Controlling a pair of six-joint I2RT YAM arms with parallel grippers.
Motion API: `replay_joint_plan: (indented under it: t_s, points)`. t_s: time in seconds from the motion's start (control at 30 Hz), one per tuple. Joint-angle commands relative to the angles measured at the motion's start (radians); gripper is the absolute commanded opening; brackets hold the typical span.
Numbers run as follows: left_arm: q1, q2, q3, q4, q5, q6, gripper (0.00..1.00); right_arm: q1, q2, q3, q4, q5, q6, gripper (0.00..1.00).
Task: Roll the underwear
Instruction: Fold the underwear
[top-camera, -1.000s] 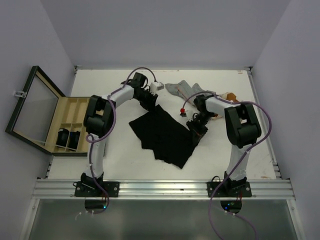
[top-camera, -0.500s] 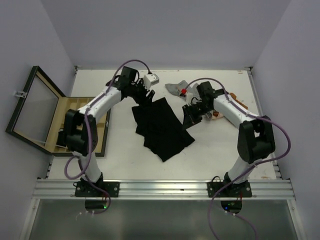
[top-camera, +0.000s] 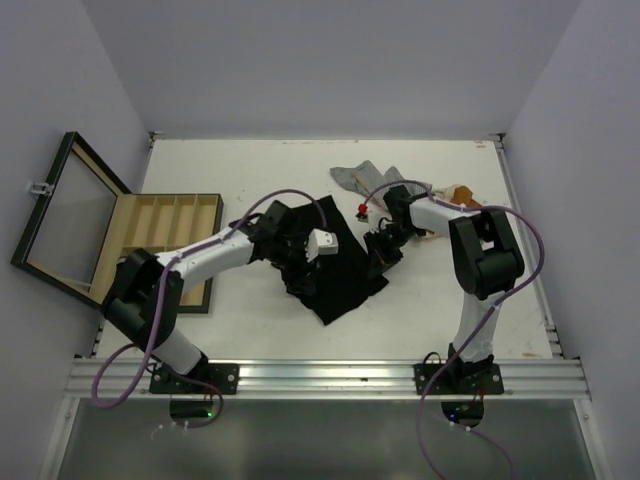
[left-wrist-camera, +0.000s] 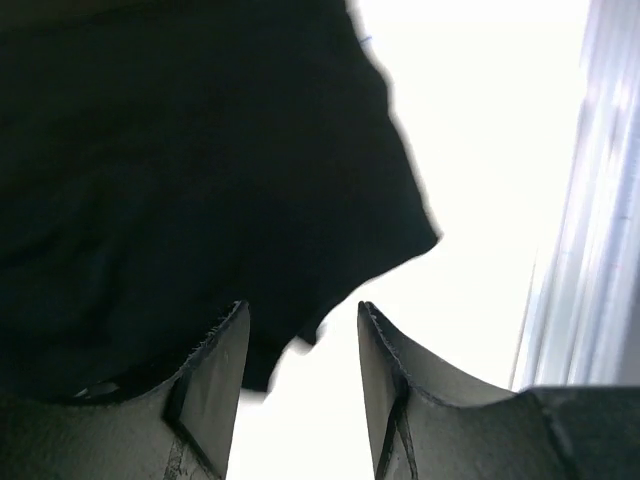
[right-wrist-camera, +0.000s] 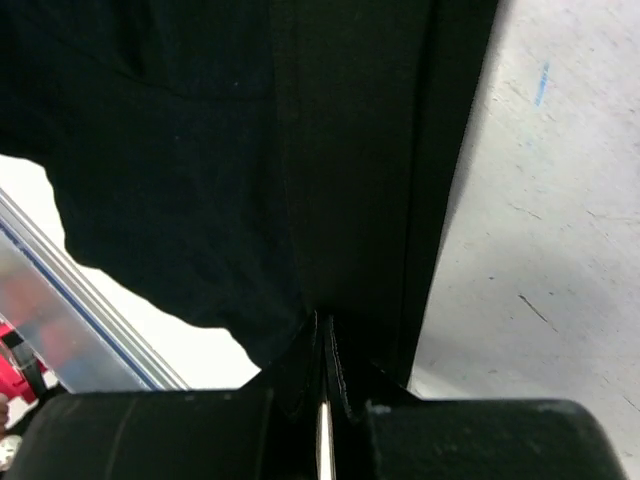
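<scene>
Top view: the black underwear (top-camera: 345, 285) lies mid-table. Your left gripper (top-camera: 302, 272) is over its 9 o'clock side and your right gripper (top-camera: 379, 254) is at its 3 o'clock edge.

Left wrist: jaws half-parted and empty, cloth at 11 o'clock.

Right wrist: jaws pinched on the hem.

Judgement: you are at the straightening stage. The next move calls for a flat spread before rolling.
</scene>
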Motion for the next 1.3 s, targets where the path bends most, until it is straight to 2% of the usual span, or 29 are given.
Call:
replay_joint_plan:
  t_s: [0.0, 0.13, 0.2, 0.33, 0.43, 0.5, 0.6, 0.63, 0.67, 0.77, 0.83, 0.93, 1.0, 1.07, 1.17, 1.27]
  points:
    - [-0.100, -0.017, -0.003, 0.105, 0.001, -0.010, 0.50, 0.000, 0.026, -0.027, 0.046, 0.073, -0.010, 0.02]
    - [-0.193, 0.066, 0.000, 0.116, -0.085, -0.017, 0.50, 0.005, 0.029, -0.093, 0.029, 0.064, 0.006, 0.00]
    - [-0.206, 0.116, 0.008, 0.073, -0.099, -0.001, 0.49, 0.011, -0.003, -0.091, 0.014, 0.061, 0.010, 0.00]
    - [-0.206, 0.146, -0.018, -0.002, -0.122, 0.066, 0.47, 0.033, -0.040, -0.088, -0.054, -0.040, 0.024, 0.00]
    - [-0.204, 0.103, -0.020, -0.090, -0.074, 0.141, 0.48, 0.075, -0.098, -0.096, -0.146, -0.126, -0.023, 0.00]
    - [-0.192, 0.053, -0.003, -0.145, -0.030, 0.175, 0.53, 0.082, -0.153, -0.101, -0.195, -0.219, -0.052, 0.09]
    - [-0.125, -0.046, 0.067, -0.202, 0.059, 0.227, 0.57, 0.082, -0.262, -0.059, -0.216, -0.296, -0.051, 0.18]
    - [-0.072, -0.070, 0.092, -0.207, 0.091, 0.232, 0.57, 0.082, -0.285, -0.047, -0.200, -0.316, -0.031, 0.20]
    - [-0.041, -0.075, 0.144, -0.201, 0.095, 0.223, 0.58, 0.080, -0.306, -0.014, -0.177, -0.306, 0.028, 0.27]
    - [0.062, -0.044, 0.231, -0.115, 0.043, 0.148, 0.58, 0.069, -0.272, 0.101, -0.057, -0.179, 0.087, 0.33]
    - [0.125, 0.009, 0.270, -0.063, -0.007, 0.070, 0.59, 0.062, -0.220, 0.176, 0.026, -0.038, 0.107, 0.33]
    - [0.208, 0.120, 0.373, -0.010, -0.048, -0.019, 0.58, 0.048, -0.059, 0.408, 0.057, 0.071, 0.124, 0.34]
    - [0.263, 0.191, 0.426, 0.028, -0.048, -0.076, 0.57, 0.040, 0.053, 0.489, 0.075, 0.105, 0.125, 0.36]
    - [0.295, 0.230, 0.457, 0.078, -0.059, -0.104, 0.58, 0.040, 0.110, 0.572, 0.112, 0.165, 0.125, 0.46]
    - [0.334, 0.313, 0.514, 0.086, -0.079, -0.116, 0.58, 0.031, 0.210, 0.646, 0.139, 0.199, 0.113, 0.55]
    - [0.352, 0.380, 0.543, 0.102, -0.083, -0.125, 0.58, 0.016, 0.282, 0.691, 0.164, 0.214, 0.092, 0.56]
